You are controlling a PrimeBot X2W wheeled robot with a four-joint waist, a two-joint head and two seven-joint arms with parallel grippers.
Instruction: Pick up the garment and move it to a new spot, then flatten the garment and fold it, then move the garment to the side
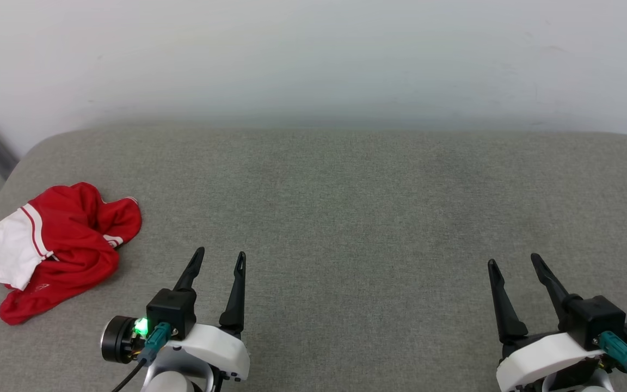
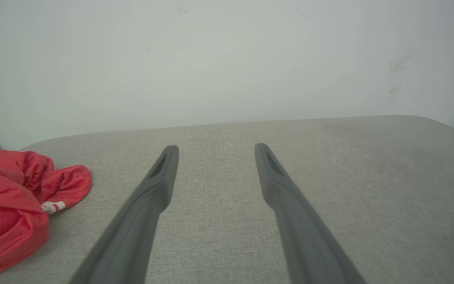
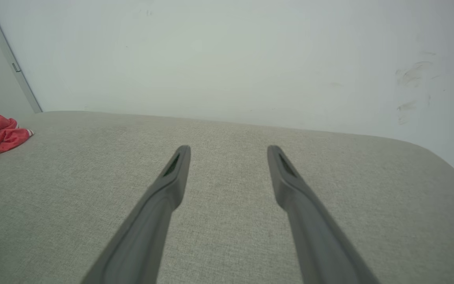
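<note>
One garment, red with a white sleeve showing, lies crumpled near the left edge of the grey upholstered surface; the left claw is near it on its right, not touching it, fingers spread wide and holding nothing; the right claw is well apart toward the other side, likewise wide and empty; a pale wall rises behind the surface.

Garment bright red, white sleeve, red-white striped trim; surface grey-beige weave; wall white.
</note>
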